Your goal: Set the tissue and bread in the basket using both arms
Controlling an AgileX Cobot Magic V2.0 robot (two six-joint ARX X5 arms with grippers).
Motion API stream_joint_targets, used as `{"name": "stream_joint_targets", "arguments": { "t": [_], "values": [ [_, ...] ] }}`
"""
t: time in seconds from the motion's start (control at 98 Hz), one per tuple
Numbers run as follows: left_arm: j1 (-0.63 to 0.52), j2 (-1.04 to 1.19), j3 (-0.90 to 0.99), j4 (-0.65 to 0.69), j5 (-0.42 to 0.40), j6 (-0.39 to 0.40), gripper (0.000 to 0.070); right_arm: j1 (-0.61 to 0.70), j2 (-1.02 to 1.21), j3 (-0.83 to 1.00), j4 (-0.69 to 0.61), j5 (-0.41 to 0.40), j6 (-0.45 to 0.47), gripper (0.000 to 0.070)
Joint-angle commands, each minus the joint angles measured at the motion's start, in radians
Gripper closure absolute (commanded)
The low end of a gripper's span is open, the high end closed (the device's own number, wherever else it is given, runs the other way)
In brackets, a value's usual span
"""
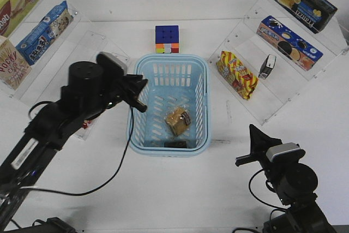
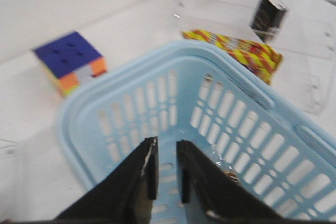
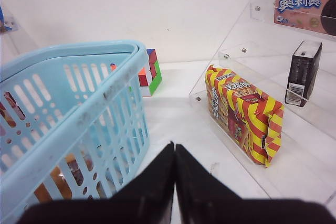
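While our white table [image 1: 180,189] holds the basket [image 1: 140,114], our left gripper [image 1: 140,94] sits slightly parted over its rim, our right gripper [image 1: 252,144] pinched empty beside it.

Basket [image 1: 203,88]: light blue plastic, rectangular, rounded corners, slotted walls and floor, standing upright on the white desk [image 1: 163,189], mid-frame in the front view.

Bread [image 1: 178,119]: golden-tan squarish bun in clear wrap with a dark label, lying on the basket floor, toward its near right part, slightly turned.

Tissue [image 1: 175,144]: small dark packet, lying flat on the basket floor against the near wall (partly hidden by the rim, markings unclear). It sits just in front of the bread, apparently apart from it.
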Motion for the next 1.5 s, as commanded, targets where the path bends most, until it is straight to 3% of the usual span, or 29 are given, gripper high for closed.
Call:
{"name": "stream_joint_targets", "arguments": {
  "t": [0.0, 0.204, 0.214, 0.408, 0.48, 0.745, 0.918, 1.051, 1.122, 1.286, 1.388, 1.49],
  "values": [
    [0.002, -0.056, 0.032, -0.012, -0.08, 0.006, 0.0699, 0.004, 0.0, 0.01, 0.014, 0.0, 0.013, 0.07],
    [0.071, -0.294, -0.053, -0.158, -0.199, -0.063, 0.0699, 0.004, 0.0, 0.01, 0.014, 0.0, 0.013, 0.07],
    [0.1, -0.424, -0.239, -0.085, -0.229, -0.087, 0.0699, 0.004, 0.0, 0.01, 0.014, 0.0, 0.013, 0.07],
    [0.119, -0.668, -0.701, 0.326, -0.244, -0.087, 0.0699, 0.004, 0.0, 0.01, 0.014, 0.0, 0.013, 0.07],
    [0.119, -0.724, -0.809, 0.404, -0.244, -0.087, 0.0699, 0.004, 0.0, 0.01, 0.014, 0.0, 0.013, 0.07],
    [0.119, -0.804, -0.844, 0.199, -0.244, -0.087, 0.0699, 0.004, 0.0, 0.01, 0.014, 0.0, 0.013, 0.07],
    [0.119, -0.835, -0.844, 0.216, -0.244, -0.085, 0.0699, 0.004, 0.0, 0.01, 0.014, 0.0, 0.013, 0.07],
    [0.123, -0.89, -0.852, 0.24, -0.288, -0.061, 0.0699, 0.004, 0.0, 0.01, 0.014, 0.0, 0.013, 0.07],
    [0.151, -0.921, -0.894, 0.3, -0.332, -0.06, 0.0699, 0.004, 0.0, 0.01, 0.014, 0.0, 0.013, 0.07],
    [0.296, -1.068, -1.154, 0.538, -0.329, -0.047, 0.0699, 0.004, 0.0, 0.01, 0.013, 0.0, 0.013, 0.07],
    [0.377, -1.171, -1.329, 0.632, -0.305, -0.062, 0.0699, 0.004, 0.0, 0.01, 0.014, 0.0, 0.013, 0.07],
    [0.428, -1.26, -1.447, 0.642, -0.233, -0.061, 0.0699, 0.004, 0.0, 0.01, 0.014, 0.0, 0.013, 0.07]
  ]
}}
